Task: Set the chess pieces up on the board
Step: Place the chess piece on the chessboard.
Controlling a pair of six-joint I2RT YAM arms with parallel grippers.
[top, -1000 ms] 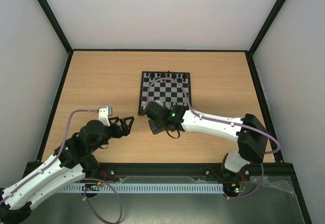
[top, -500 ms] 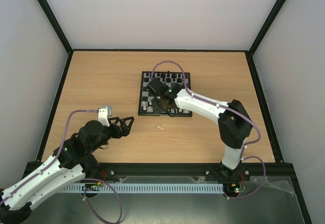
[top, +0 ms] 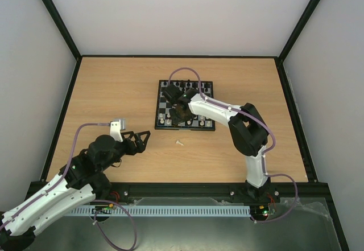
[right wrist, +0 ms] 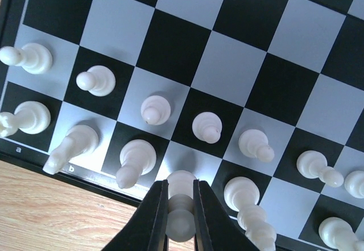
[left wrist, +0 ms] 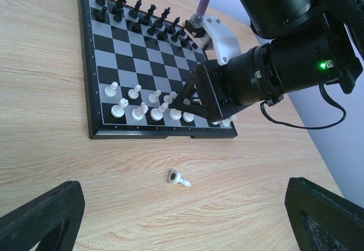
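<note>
Nearest the bases, the left gripper (top: 139,140) hangs over the table (top: 102,91) with its jaws spread wide and nothing between them. Just beyond it a stray piece (left wrist: 178,177), white, lies on its side on the bare wood, near the board (left wrist: 86,86) but apart from its near rim.

Over the board's near rank the right gripper (right wrist: 179,219) is clamped on the held piece (right wrist: 181,197). This piece is white and is pinched near its top. Its base points down at a pale square between two seated neighbours. Whether the base touches the square cannot be told. The other white pieces (right wrist: 155,110) fill most of the two near ranks. The black pieces (left wrist: 136,9) stand along the far edge.

Step in hand, as judged: seating the held piece on its back-rank square. To do it well:

- centre the base over the square;
- descend vertically until the base bears on the board;
- part the fingers (right wrist: 154,222) only slightly, since the neighbours stand just beside them;
- withdraw straight up.

The stray piece appears to be the next to fetch. Lying flat, it may roll when pinched.
</note>
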